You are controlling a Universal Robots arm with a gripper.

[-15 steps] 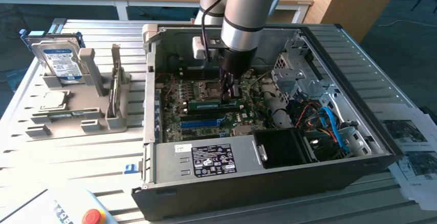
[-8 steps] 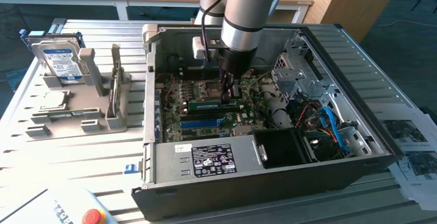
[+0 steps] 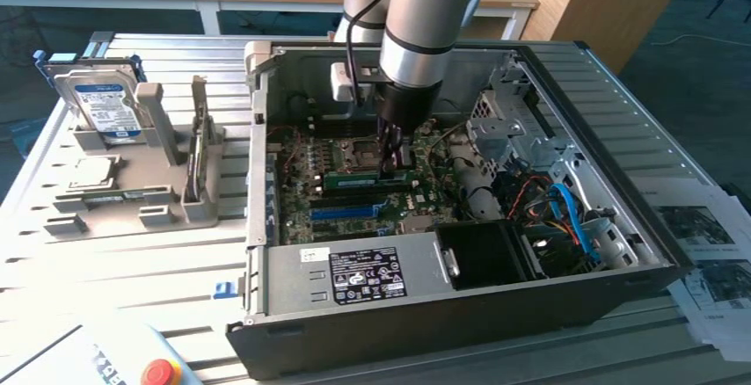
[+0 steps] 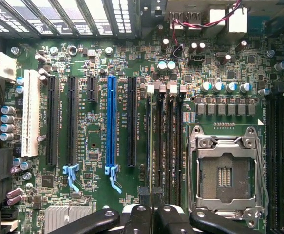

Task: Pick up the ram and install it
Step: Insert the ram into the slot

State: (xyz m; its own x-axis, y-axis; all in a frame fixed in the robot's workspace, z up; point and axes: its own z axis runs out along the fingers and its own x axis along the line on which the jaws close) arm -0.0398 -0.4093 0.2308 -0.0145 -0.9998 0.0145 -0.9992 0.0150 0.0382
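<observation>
The pincer [image 3: 395, 163] is down inside the open case [image 3: 352, 323], its tips drawn narrow and pinched on the top edge of the ram [image 3: 366, 175]. The ram stands on edge right beneath it, in a slot on the motherboard [image 4: 95, 146]. The blue slot [image 4: 111, 122] lies to one side of the pincer and the empty socket [image 4: 227, 170] to the other.

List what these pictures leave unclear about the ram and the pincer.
1. Whether the ram is fully seated: exterior view, the pincer covers the contact.
2. The pincer's upper body: wrist view, cut off by the picture's edge.
3. Text on the power supply label: exterior view, too small.
4. The motherboard behind the arm: exterior view, blocked.
</observation>
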